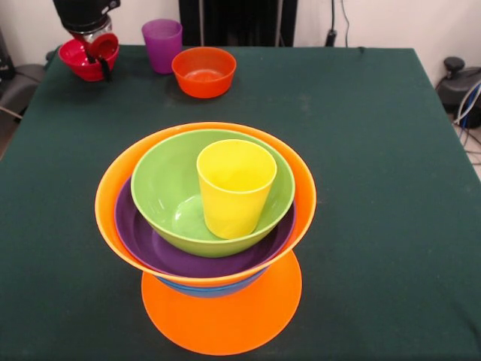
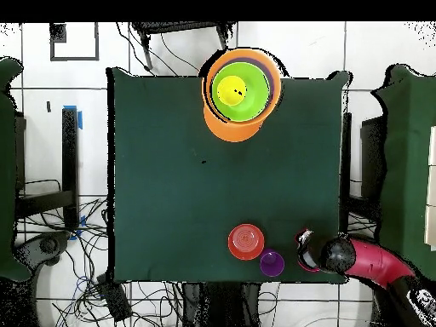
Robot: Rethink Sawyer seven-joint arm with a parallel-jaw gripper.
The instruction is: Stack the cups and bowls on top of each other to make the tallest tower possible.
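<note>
- At upper left of the front view, the gripper (image 1: 96, 51) is hanging over a small red bowl (image 1: 84, 60), seemingly clamping its rim.
- Mid-frame, a yellow cup (image 1: 235, 188) is sitting in the tower (image 1: 205, 226).

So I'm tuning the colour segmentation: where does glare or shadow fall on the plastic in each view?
Front view: soft highlights on the glossy green plastic bowl beside the opaque yellow tumbler, faint shadow under the large orange bowl. Overhead view: even light, no clear glare on the small orange-red bowl.
</note>
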